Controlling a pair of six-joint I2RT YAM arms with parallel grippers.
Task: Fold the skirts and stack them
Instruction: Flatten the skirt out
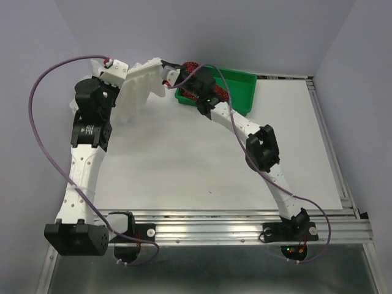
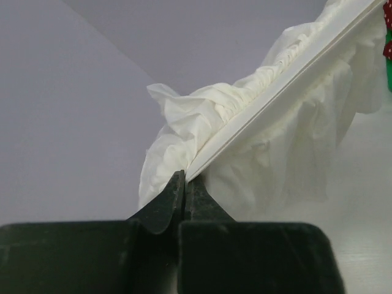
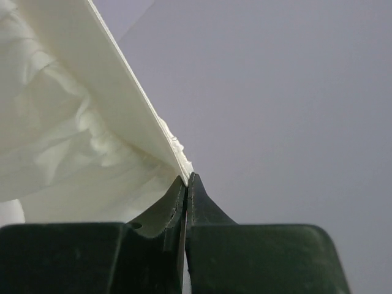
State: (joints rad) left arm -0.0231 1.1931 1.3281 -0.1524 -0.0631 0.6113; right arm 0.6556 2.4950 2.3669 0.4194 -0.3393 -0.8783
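The white ruffled skirt (image 1: 139, 84) hangs stretched in the air between both grippers at the far left of the table. My left gripper (image 1: 115, 69) is shut on one end of its waistband (image 2: 275, 92), seen in the left wrist view (image 2: 185, 176). My right gripper (image 1: 171, 76) is shut on the other end, seen in the right wrist view (image 3: 187, 177) with the white cloth (image 3: 73, 141) hanging left of it. The dark red dotted skirt (image 1: 191, 66) shows in patches in the left side of the green tray, mostly hidden behind my right arm; a bit shows in the left wrist view (image 2: 388, 43).
A green plastic tray (image 1: 240, 86) stands at the far middle-right of the white table (image 1: 184, 165). Purple cables loop over both arms. Grey walls close in behind and on both sides. A metal rail (image 1: 245, 226) runs along the near edge.
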